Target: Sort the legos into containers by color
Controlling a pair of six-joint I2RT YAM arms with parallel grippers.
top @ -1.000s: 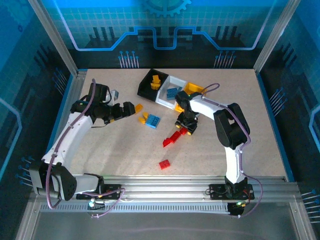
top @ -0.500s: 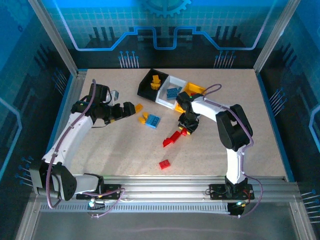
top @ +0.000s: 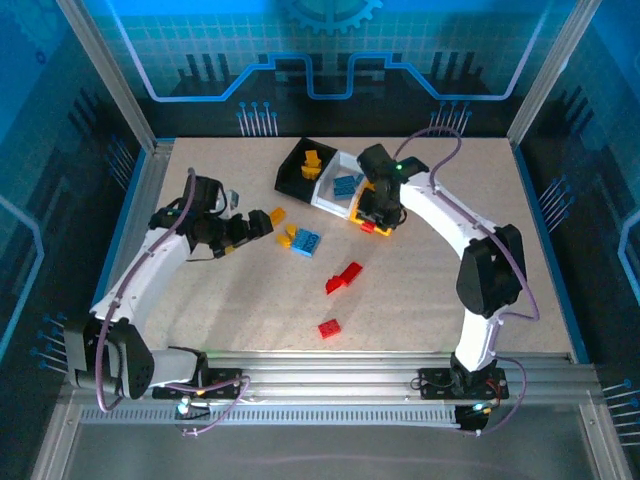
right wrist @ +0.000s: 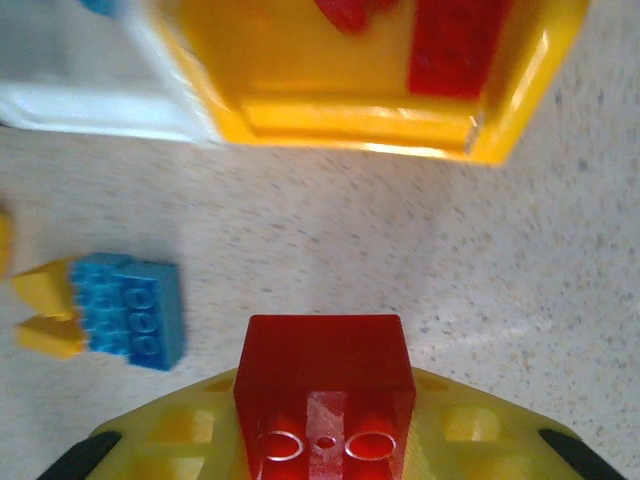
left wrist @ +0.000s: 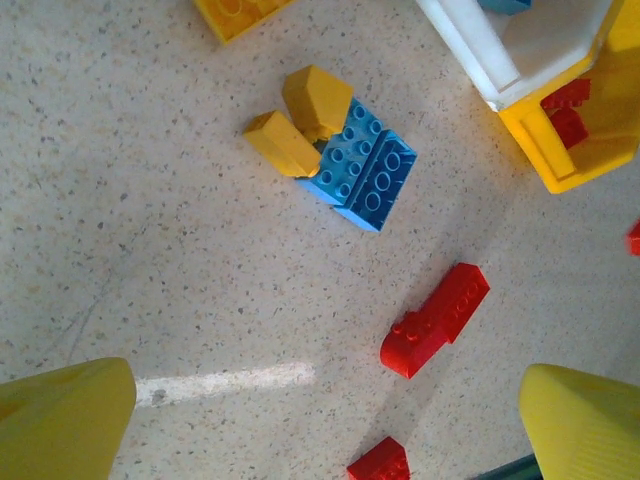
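A robotics lab cell: a speckled tabletop (top: 240,300) fenced by aluminium frame posts (top: 100,65), walled with blue panels (top: 330,60) printed with circuit traces and a gear. The cabled left arm (top: 150,268) and right arm (top: 440,210), 2 in all, are bolted to a slotted metal rail (top: 330,382).

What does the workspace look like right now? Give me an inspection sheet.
Surface: speckled table, no spills seen.
Job's things: black bin holds yellow, white bin blue, yellow bin red; loose are two blue bricks, three yellow bricks, two touching red bricks, a small red brick.
Clutter: nothing seen.
Grippers: left gripper jaws wide open, empty; right gripper jaws shut on held red brick near the yellow bin.
Cables: purple cables looped along both arms.
Surroundings: metal frame, blue panels.
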